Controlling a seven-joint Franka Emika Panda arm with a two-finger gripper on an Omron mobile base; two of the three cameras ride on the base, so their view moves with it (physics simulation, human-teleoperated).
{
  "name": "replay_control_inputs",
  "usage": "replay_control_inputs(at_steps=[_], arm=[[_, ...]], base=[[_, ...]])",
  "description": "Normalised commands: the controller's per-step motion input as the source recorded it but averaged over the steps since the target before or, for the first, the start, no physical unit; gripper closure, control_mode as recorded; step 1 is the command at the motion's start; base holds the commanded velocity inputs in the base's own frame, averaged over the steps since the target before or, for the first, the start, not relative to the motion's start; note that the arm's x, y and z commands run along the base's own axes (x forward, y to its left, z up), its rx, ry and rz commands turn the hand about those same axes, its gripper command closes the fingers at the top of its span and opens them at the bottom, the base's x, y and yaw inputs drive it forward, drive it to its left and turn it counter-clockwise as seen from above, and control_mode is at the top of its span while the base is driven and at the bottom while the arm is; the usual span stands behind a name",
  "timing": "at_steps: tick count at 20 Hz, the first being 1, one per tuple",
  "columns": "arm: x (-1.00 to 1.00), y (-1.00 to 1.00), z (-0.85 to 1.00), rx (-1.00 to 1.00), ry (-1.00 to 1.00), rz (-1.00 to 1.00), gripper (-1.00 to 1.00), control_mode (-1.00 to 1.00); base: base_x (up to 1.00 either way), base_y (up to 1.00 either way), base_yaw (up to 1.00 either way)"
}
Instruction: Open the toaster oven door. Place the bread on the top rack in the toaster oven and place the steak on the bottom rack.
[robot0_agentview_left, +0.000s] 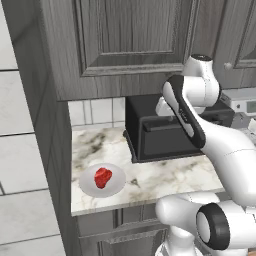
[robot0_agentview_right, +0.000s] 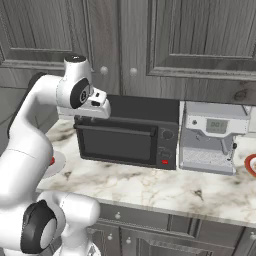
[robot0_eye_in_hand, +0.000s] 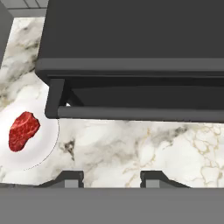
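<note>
Marble bench under grey panelled cabinets
Lumpy red steak lies on a round white plate left of the boxy black toaster oven, door shut; fingers parted above its handle bar, grasping nothing

Kitchen: marble counter, cabinets, toaster oven

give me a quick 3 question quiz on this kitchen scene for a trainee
1. True or false: the toaster oven door is shut.
2. What does the steak lie on? A) bare counter B) white plate C) oven rack
3. Which machine stands beside the toaster oven, on its control-panel side?

Key: 1 true. 2 B, the white plate. 3 the coffee machine.
</note>
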Motion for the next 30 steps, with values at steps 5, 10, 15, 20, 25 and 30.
replay_control_inputs(at_steps=[5,10,15,20,25,30], arm=[[-0.12,-0.03,-0.02,0.03,0.01,-0.02,-1.0,-1.0],[-0.38,-0.11,-0.02,0.06,-0.03,-0.03,-1.0,-1.0],[-0.28,-0.2,0.0,0.16,-0.09,-0.13,-1.0,-1.0],[-0.23,-0.34,0.0,0.17,-0.11,-0.21,-1.0,-1.0],[-0.17,-0.37,-0.02,0.14,-0.03,-0.23,-1.0,-1.0],[-0.1,-0.41,0.0,0.35,0.0,-0.22,-1.0,-1.0]], base=[[0.0,0.0,0.0],[0.0,0.0,0.0],[0.0,0.0,0.0],[0.0,0.0,0.0],[0.0,0.0,0.0],[0.0,0.0,0.0]])
